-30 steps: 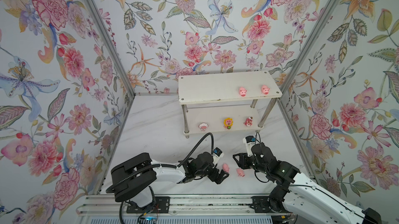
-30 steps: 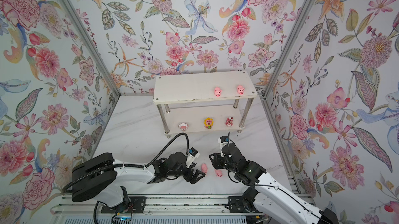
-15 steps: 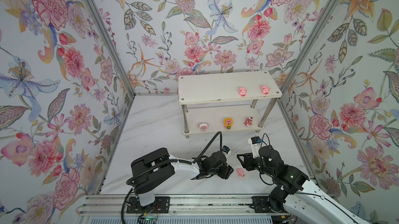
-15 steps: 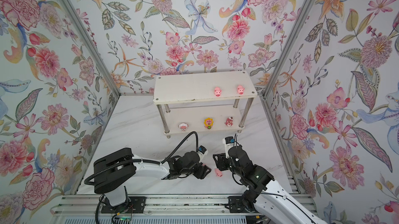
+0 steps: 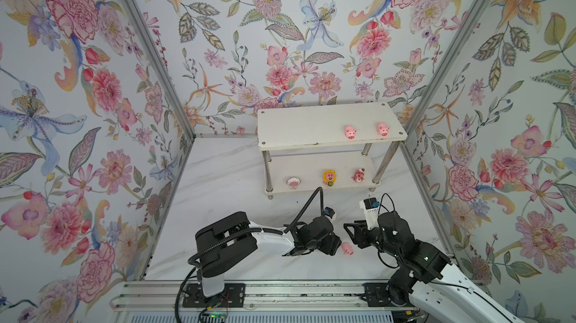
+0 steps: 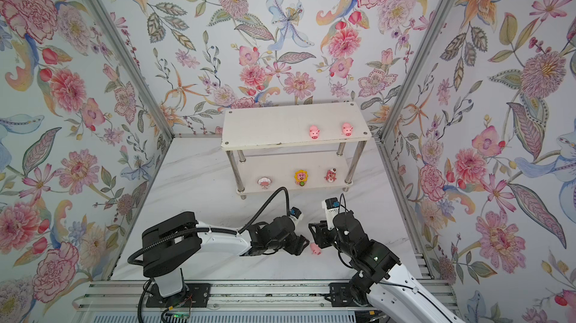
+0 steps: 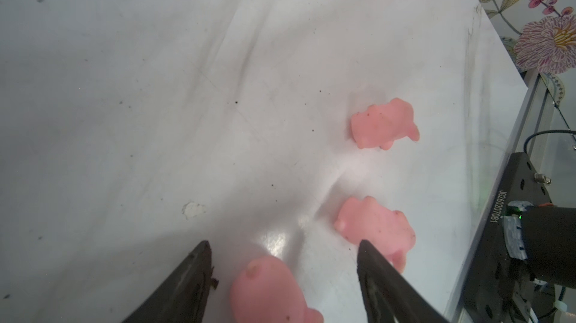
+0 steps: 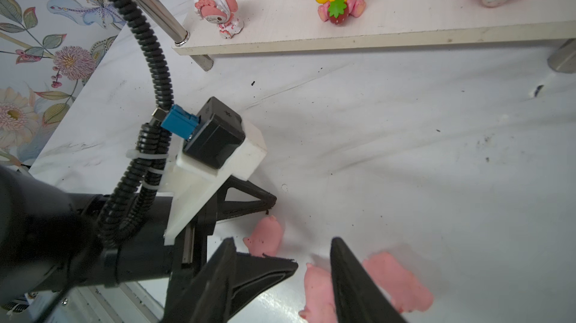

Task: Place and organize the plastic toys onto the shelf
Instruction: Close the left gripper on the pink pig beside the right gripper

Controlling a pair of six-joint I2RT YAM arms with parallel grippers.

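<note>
Three pale pink pigs lie on the marble floor near the front. In the left wrist view, one pig [image 7: 268, 290] sits between the fingers of my open left gripper [image 7: 283, 243], with gaps on both sides; two more pigs [image 7: 377, 231] [image 7: 385, 123] lie beyond. My right gripper [image 8: 282, 239] is open over another pig [image 8: 318, 293]. In both top views only one pig [image 5: 347, 248] [image 6: 316, 248] shows, between the two grippers [image 5: 335, 245] [image 5: 352, 234]. The shelf [image 5: 305, 125] holds two pigs [image 5: 350, 132] [image 5: 382, 129] on top, and a white-pink figurine [image 5: 293, 182], sunflower one [image 5: 330, 177] and bear [image 5: 358, 175] below.
The two grippers stand close together, nearly fingertip to fingertip. The aluminium rail [image 5: 280, 293] runs along the table's front edge in front of the pigs. Flowered walls close in the left, right and back. The shelf's chrome legs [image 5: 267, 168] stand a short way beyond the arms.
My left gripper has slid right across the floor and narrowed its jaws around a pig. The right gripper has shifted slightly right. One pig is now hidden in the top views.
</note>
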